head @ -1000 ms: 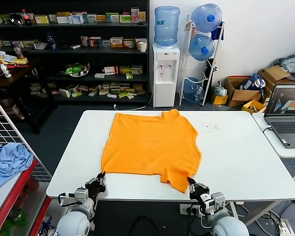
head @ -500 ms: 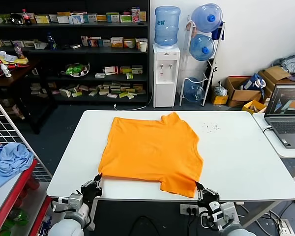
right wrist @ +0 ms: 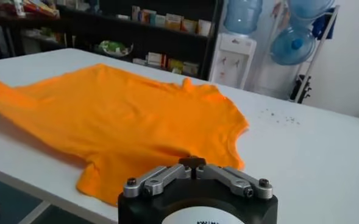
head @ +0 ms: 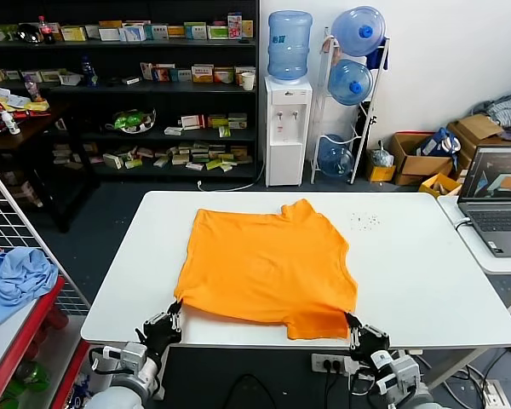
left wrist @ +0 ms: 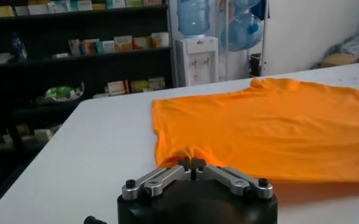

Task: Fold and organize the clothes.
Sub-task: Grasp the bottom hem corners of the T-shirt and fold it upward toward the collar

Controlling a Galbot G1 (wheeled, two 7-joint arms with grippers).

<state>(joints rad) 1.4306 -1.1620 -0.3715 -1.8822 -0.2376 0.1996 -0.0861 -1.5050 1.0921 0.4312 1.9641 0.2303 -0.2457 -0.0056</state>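
The orange T-shirt [head: 268,266] lies spread on the white table [head: 426,264], plain side up, no lettering visible. My left gripper [head: 175,308] is shut on the shirt's near left corner at the table's front edge; in the left wrist view [left wrist: 191,162] the fabric [left wrist: 258,128] bunches at the fingertips. My right gripper [head: 351,320] is shut on the shirt's near right corner; in the right wrist view [right wrist: 193,163] the cloth [right wrist: 118,115] runs away from the closed jaws.
A wire rack with a light blue cloth [head: 13,281] stands at the left. A laptop [head: 496,198] sits on a side table at the right. Shelves [head: 119,94], a water dispenser [head: 287,119] and bottle rack stand behind the table.
Both grippers stayed on the shirt's near corners at the table's front edge. The shirt's near edge shifted right and slightly toward me, and the right sleeve flap flattened.
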